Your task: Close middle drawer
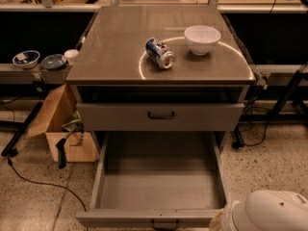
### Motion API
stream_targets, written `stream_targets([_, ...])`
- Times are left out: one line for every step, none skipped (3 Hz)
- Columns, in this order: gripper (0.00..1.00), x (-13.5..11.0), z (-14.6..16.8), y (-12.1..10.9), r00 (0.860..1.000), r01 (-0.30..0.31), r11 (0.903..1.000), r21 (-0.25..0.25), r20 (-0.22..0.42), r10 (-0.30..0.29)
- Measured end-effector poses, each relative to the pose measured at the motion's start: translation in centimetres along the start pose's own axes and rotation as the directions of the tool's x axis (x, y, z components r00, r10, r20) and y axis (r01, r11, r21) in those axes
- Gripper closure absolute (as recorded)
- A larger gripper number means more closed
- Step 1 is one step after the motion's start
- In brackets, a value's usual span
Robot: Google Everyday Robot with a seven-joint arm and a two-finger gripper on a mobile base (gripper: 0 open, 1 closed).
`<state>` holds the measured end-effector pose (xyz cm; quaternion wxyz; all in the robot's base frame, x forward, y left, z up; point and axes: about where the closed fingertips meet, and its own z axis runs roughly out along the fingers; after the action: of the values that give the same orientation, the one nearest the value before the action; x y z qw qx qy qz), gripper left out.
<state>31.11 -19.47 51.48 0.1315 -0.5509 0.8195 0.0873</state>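
The middle drawer (159, 186) is pulled far out of the grey cabinet (120, 47). Its long grey tray is empty. Its low front panel (120, 219) and small black handle (165, 224) sit at the bottom edge of the view. Above it the taller-fronted drawer (202, 117) with a black handle is shut. The lowest drawer is hidden under the open one. My gripper is just in view at the bottom edge. Its tan tip and a white rounded arm shell (274, 211) show at the bottom right, beside the open drawer's front right corner.
A blue can (160, 53) lies on its side and a white bowl (202, 38) stands on the cabinet top. An open cardboard box (62, 129) stands on the floor at the left. Bowls (26, 58) sit on a low shelf. Cables run across the floor.
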Motion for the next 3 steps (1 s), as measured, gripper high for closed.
stream_targets([1.0, 1.56, 4.74, 1.33, 0.997, -0.081, 0.9953, -0.053, 0.003, 0.081])
stream_targets([1.0, 1.56, 4.74, 1.33, 0.997, -0.081, 0.9953, -0.053, 0.003, 0.081])
stream_targets([1.0, 2.16, 4.64, 0.45, 0.991, -0.135, 0.9904, -0.03, 0.021, 0.136])
